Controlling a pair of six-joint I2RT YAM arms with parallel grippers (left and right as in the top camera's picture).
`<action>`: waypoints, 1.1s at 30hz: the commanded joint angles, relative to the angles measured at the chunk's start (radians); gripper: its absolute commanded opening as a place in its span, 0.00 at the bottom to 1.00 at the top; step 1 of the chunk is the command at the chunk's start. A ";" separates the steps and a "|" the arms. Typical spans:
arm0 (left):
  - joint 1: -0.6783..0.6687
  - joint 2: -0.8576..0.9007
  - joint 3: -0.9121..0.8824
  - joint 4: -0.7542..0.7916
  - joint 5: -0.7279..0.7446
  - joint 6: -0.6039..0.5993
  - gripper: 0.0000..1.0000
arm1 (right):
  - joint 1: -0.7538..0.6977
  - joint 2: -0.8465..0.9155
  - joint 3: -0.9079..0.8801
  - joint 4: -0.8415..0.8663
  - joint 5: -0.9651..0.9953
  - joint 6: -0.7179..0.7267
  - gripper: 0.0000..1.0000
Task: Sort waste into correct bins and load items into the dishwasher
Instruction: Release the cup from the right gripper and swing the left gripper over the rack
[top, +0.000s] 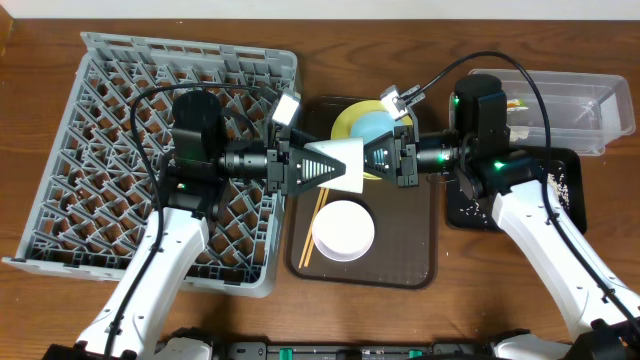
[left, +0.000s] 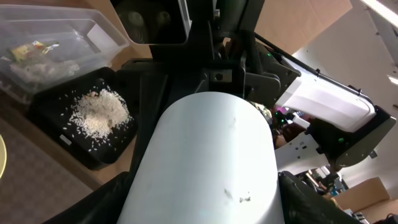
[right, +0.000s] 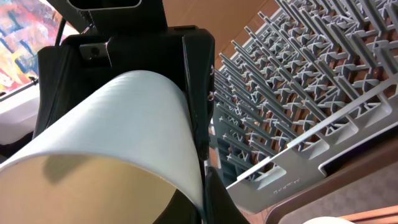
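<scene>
Grey lattice rack on the left of the counter holds nothing, so the loading half of the task looks barely begun, while the waste half looks done.

The clear tub at the far right contains the printed wrapper and a pale crumpled mass that is probably the tissue. The black tray just in front of it carries the crumbly scraps in a loose heap.

On the brown serving tray in the middle sit the yellow-green plate with the light blue bowl on it, the pinkish-white bowl nearer the front, and the chopsticks along the tray's left edge. No waste shows among them.

The white cup hangs on its side above this tray, between the 2 arms. The left tool has its fingers pressed to both flanks of the cup, holding it. The right tool faces the cup's open rim, and whether it grips or has let go cannot be told.

By this reading, 5 items are left to load, the cup first
</scene>
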 joint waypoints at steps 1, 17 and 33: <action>-0.007 0.000 0.017 -0.003 -0.027 -0.005 0.53 | 0.000 -0.006 0.004 0.007 -0.051 -0.012 0.08; 0.105 0.001 0.017 -0.076 -0.235 0.126 0.45 | -0.072 -0.006 0.004 -0.027 -0.099 -0.012 0.20; 0.356 -0.086 0.035 -0.645 -0.833 0.371 0.36 | -0.132 -0.008 0.006 -0.272 0.299 -0.167 0.25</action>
